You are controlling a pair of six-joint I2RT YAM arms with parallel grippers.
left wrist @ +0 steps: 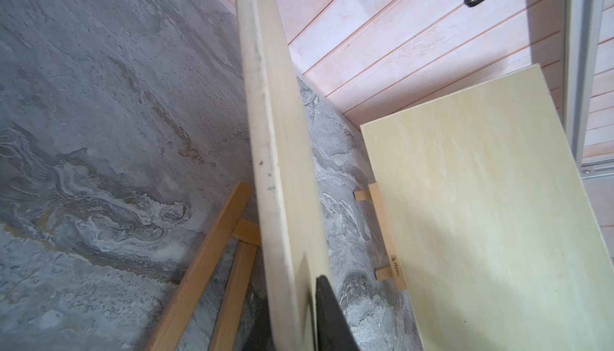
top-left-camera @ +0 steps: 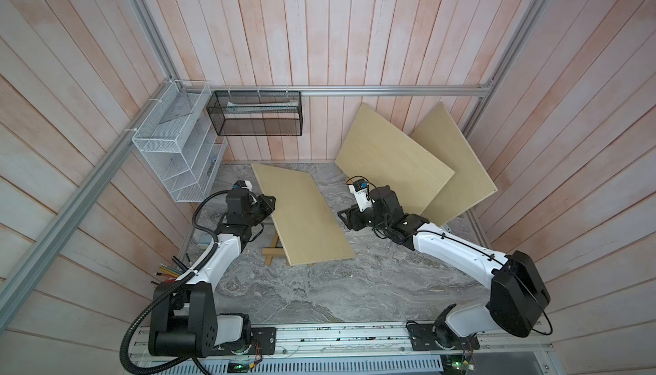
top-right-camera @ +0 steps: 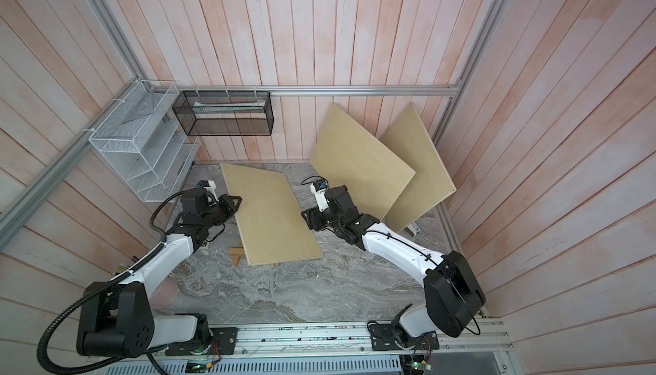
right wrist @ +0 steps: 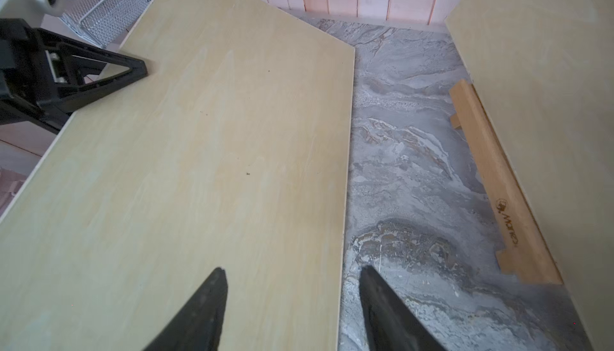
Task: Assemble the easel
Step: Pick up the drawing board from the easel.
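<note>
A pale wooden board point(top-left-camera: 301, 213) point(top-right-camera: 269, 217) stands tilted mid-table, over a tan wooden easel frame point(top-left-camera: 271, 252) point(top-right-camera: 237, 254) that shows below its near left corner. My left gripper point(top-left-camera: 271, 204) point(top-right-camera: 238, 201) is shut on the board's left edge. The left wrist view shows that edge point(left wrist: 265, 133) between the jaws, with one black finger point(left wrist: 332, 316) flat against the board's face and the easel's legs point(left wrist: 199, 266) below. My right gripper point(top-left-camera: 342, 215) point(right wrist: 292, 273) stands open at the board's right edge point(right wrist: 345, 166), which runs between the fingertips, untouched.
Two more boards point(top-left-camera: 390, 163) point(top-left-camera: 458, 167) lean at the back right; the nearer one rests on a wooden ledge point(right wrist: 498, 193). A white wire rack point(top-left-camera: 177, 149) and a black mesh basket point(top-left-camera: 255, 114) hang at the back left. Pencils point(top-left-camera: 170, 270) stand at the left edge.
</note>
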